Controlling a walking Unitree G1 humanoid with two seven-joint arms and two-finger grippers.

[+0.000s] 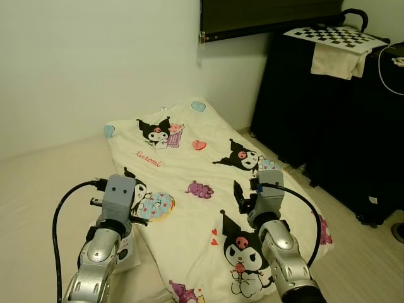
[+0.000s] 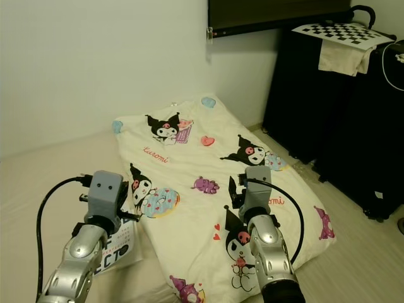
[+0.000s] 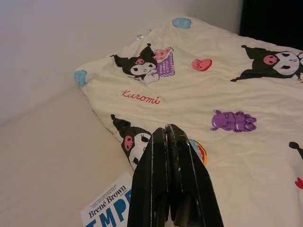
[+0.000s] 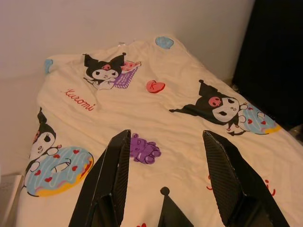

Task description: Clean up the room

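A cream blanket [image 1: 202, 170] printed with cartoon characters lies spread flat over the bed and hangs off its near right side. My left gripper [image 3: 165, 142] is shut with nothing in it and hovers over the blanket's left edge, beside a white and blue book [image 3: 108, 206] lying on the bare mattress. My right gripper [image 4: 165, 156] is open, its two fingers [image 4: 110, 175] spread wide above the blanket's middle, near a purple figure [image 4: 144, 150]. Both silver arms, the left arm [image 1: 101, 252] and the right arm [image 1: 281, 252], reach forward over the bed.
The bare mattress [image 1: 44, 189] stretches to the left against a white wall. Black luggage [image 1: 353, 126] stands at the right with a checkerboard sheet [image 1: 334, 36] and a folded cloth on top. A strip of floor [image 1: 360, 252] runs between bed and luggage.
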